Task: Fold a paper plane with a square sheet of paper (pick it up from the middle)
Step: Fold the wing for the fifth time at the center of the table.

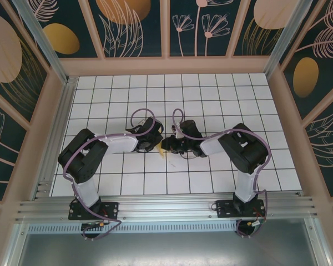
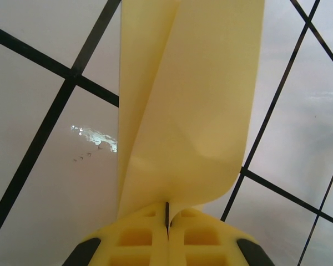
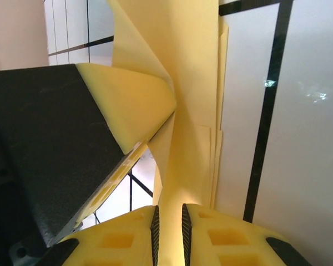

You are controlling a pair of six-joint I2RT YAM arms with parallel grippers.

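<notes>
The paper plane [image 1: 165,153] is pale-yellow paper folded lengthwise into several layers, held just above the tiles between both grippers at the table's middle. My left gripper [image 2: 167,213] is shut on one end; the folded paper [image 2: 188,111] fans away from its pads in two flaps. My right gripper [image 3: 170,216] is part open around the plane [image 3: 194,83], a narrow stacked strip filling the gap between its jaws. In the right wrist view the left gripper's yellow finger [image 3: 127,105] presses the paper from the left. From above, the left gripper [image 1: 157,141] and right gripper [image 1: 169,147] almost touch.
The white tiled table [image 1: 238,94] with black grid lines lies under both arms. Patterned walls with a wooden frame [image 1: 166,65] close it in at the back and sides. A metal rail [image 1: 166,208] runs along the near edge by the arm bases.
</notes>
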